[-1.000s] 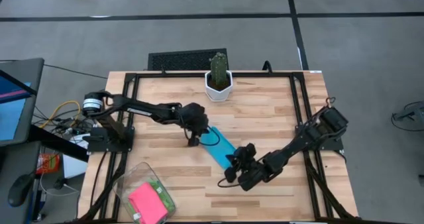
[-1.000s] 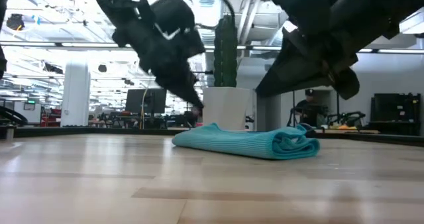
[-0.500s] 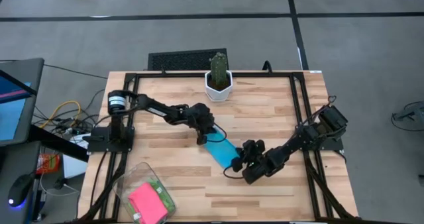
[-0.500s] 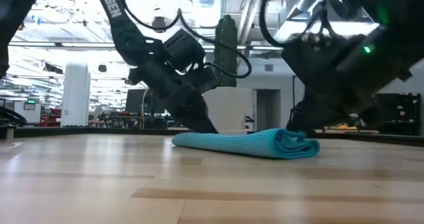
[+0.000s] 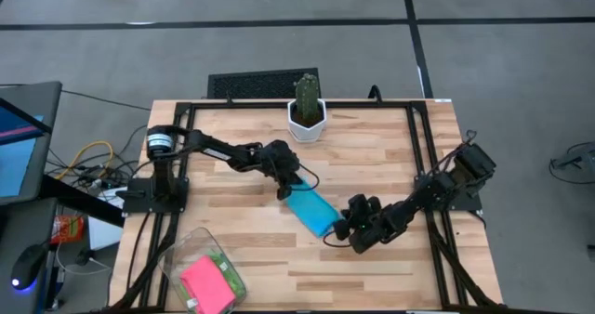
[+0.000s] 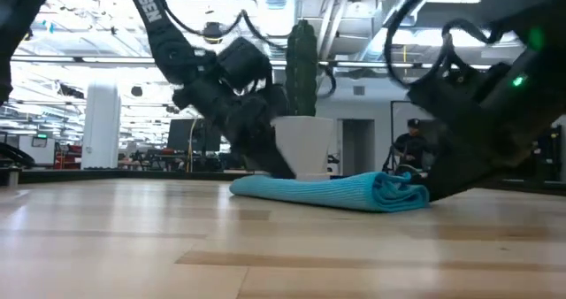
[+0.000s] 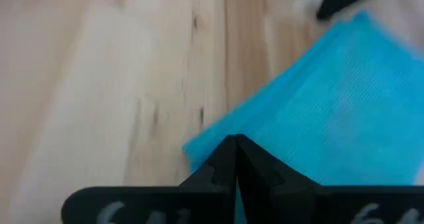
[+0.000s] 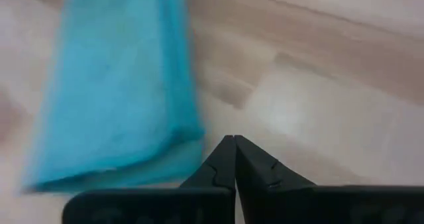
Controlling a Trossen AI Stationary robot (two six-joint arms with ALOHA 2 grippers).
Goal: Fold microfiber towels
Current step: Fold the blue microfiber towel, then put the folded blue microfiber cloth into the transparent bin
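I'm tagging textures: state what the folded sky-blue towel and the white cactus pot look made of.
Folded sky-blue towel: soft microfiber-like cloth, matte, with fine ribbed lines and limp rolled edges. White cactus pot: smooth, rigid and faceted, perhaps ceramic or plastic; the look leaves it open.

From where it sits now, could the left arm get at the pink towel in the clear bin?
Probably yes. The left gripper, fingers shut, is at the blue towel, mid-table. The pink towel lies on top in the open clear bin on that arm's side, with nothing between them.
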